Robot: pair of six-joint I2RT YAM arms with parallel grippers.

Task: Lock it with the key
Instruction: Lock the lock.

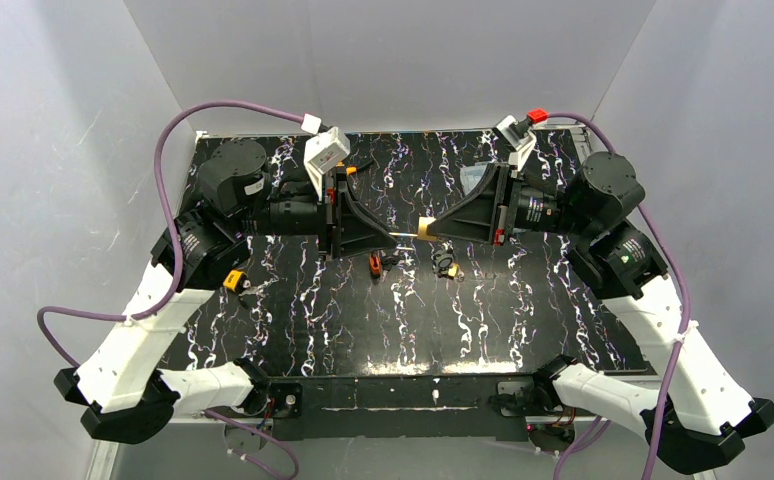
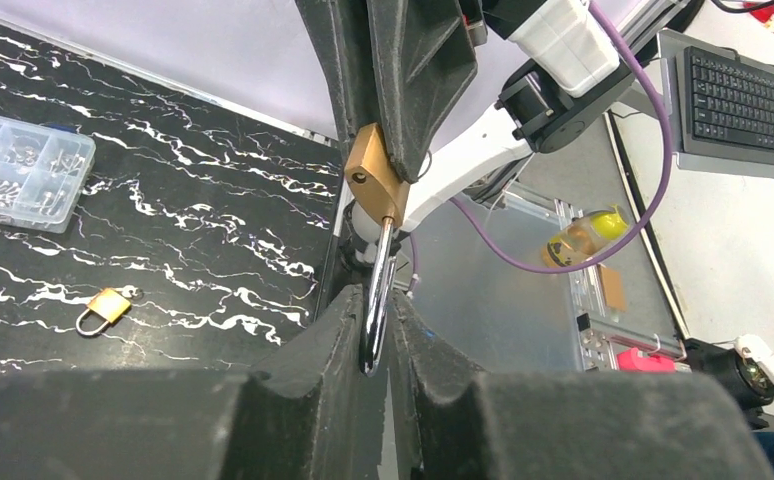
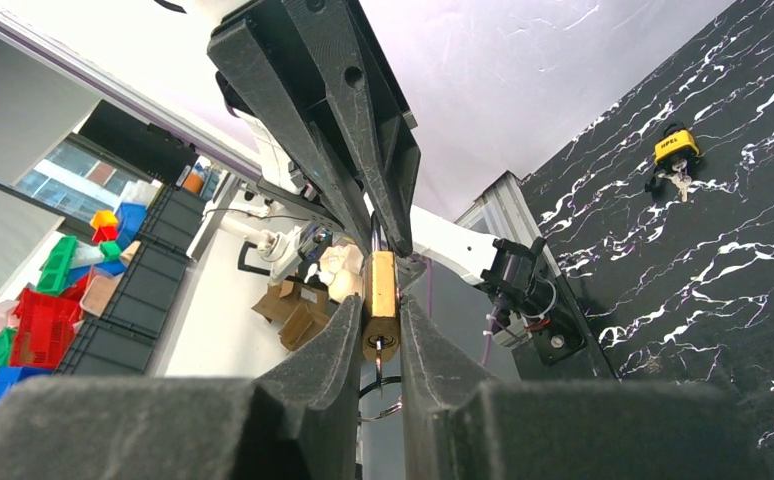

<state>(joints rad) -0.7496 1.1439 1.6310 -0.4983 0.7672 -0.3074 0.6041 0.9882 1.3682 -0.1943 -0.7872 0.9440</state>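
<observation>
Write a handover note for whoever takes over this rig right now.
Left gripper: shut on the shackle.
Right gripper: shut on the brass padlock by its body, held in the air between both grippers.
A key seems to hang from the body's underside; unconfirmed.
Done: padlock off the table, gripped at both ends.
To do: seat shackle, turn key. Whether it is already locked cannot be told.

Robotics lab bench, pretty clearly. The black marbled counter [image 1: 363,330] sits boxed in by plain white panels [image 1: 383,60], and purple cabling [image 1: 225,103] loops off the arms. Past the edge there's a computer keyboard [image 2: 741,95] on a desk and aluminium frame rails [image 2: 588,300]. A clear screw organiser [image 2: 18,180] sits on the counter. The other side shows stacked coloured parts bins [image 3: 38,320] and cardboard boxes [image 3: 288,305] on the floor.
</observation>
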